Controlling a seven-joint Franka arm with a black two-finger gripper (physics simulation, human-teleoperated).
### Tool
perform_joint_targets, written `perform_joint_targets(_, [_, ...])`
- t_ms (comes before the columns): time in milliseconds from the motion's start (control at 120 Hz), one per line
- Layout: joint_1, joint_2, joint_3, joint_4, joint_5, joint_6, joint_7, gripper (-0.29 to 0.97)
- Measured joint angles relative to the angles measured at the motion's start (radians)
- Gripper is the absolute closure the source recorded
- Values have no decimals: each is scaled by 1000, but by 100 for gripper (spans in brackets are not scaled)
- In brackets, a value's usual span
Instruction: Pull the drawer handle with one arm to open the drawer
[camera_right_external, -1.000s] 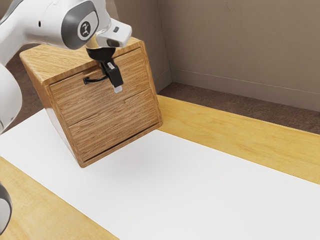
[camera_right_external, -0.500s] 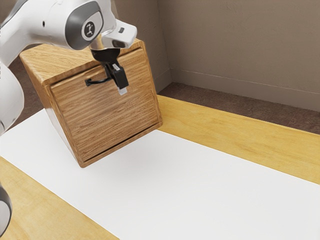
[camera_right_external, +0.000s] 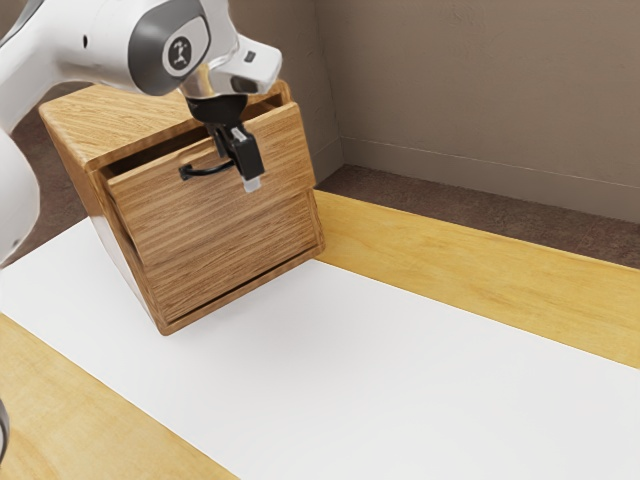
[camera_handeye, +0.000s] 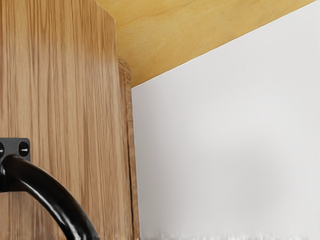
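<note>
Nearest to us in the exterior view lies a strip of the light wooden tabletop (camera_right_external: 90, 420), and over it a broad flat white sheet (camera_right_external: 360, 380) that runs across the table. On that sheet, toward the exterior view's left, stands the oak-coloured wooden box cabinet (camera_right_external: 95, 115). Its upper wood-grain drawer (camera_right_external: 190, 215) is partly open, the front standing forward of the cabinet's face and of the lower wood-grain drawer front (camera_right_external: 240, 262) beneath it. On the upper drawer's front sits the black curved metal handle (camera_right_external: 205, 169). The black two-finger gripper (camera_right_external: 246, 165) is right at the handle's end on the exterior view's right, hanging down from the white and grey robot arm (camera_right_external: 150, 45) that reaches over the cabinet's top. Whether the hand is clamped on the handle or merely set against it, we cannot tell. From the wrist, we see the handle (camera_handeye: 50, 200) bending out from its small black screwed mounting plate (camera_handeye: 15, 148) on the drawer front (camera_handeye: 60, 90), close under the hand, with the white sheet (camera_handeye: 225, 150) below. Past the cabinet the tabletop shows again, then a brown carpeted floor (camera_right_external: 500, 212) and a plain beige wall (camera_right_external: 480, 80).
</note>
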Motion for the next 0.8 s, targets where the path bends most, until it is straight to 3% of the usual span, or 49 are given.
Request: perform_joint_targets(800, [-58, -57, -55, -85, 9, -50, -108, 1])
